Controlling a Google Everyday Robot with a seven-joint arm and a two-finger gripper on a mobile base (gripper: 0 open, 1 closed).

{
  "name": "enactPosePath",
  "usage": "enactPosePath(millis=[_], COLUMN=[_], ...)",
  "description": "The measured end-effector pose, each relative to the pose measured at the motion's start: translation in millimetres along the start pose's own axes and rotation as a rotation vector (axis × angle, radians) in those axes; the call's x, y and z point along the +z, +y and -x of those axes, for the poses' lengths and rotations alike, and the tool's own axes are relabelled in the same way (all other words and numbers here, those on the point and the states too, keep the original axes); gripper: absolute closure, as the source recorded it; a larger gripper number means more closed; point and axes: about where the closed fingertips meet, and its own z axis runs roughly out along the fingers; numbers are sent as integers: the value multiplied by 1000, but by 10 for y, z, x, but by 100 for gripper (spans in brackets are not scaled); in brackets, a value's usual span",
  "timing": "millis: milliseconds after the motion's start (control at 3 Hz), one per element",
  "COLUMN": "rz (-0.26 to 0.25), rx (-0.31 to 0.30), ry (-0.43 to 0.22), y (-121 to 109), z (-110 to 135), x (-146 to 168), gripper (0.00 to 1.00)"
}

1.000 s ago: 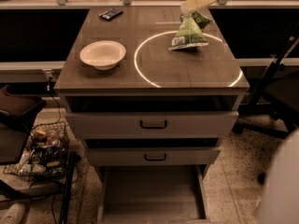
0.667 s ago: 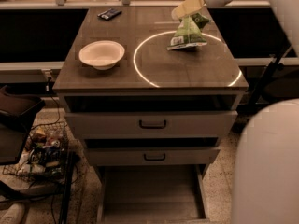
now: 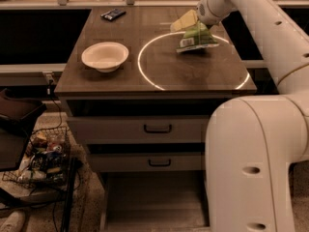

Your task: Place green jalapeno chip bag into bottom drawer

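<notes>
Since the earlier frame the arm's (image 3: 251,168) bulky white link has slid further left across the right foreground. The gripper (image 3: 186,21) has moved down toward the bag, which sits about where it did. Gripper is at the far right of the cabinet top (image 3: 193,76), tan-coloured, right against the upper end of the green jalapeno chip bag (image 3: 197,36). Whether it is clamped on the bag or just touching, I cannot tell from here.

Bag is on the cabinet top, crumpled, peaked up toward the gripper, white label patch facing me. It lies across the far-right arc of a glowing light ring (image 3: 145,71) on the wood.

White bowl (image 3: 105,56) is left of the ring, upright, well apart from the bag. Small dark packet (image 3: 113,14) is near the far edge, beyond the bowl.

Below the top: two shut drawers, upper one (image 3: 120,129) and middle one (image 3: 120,162), each with a black handle. Bottom drawer (image 3: 154,202) is pulled out toward me, flat floor showing, right part hidden behind the arm link. Bag is not in it.

Wire basket (image 3: 41,156) of clutter sits on the floor left of the cabinet.
</notes>
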Motion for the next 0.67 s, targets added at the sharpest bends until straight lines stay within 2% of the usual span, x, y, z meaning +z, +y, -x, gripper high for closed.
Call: enactPosePath(millis=[333,667], rz=[-12,-10], rx=[6,5], ry=[34,38], y=[-6,4], z=[-59,-73], x=[244,290], gripper=[18,42])
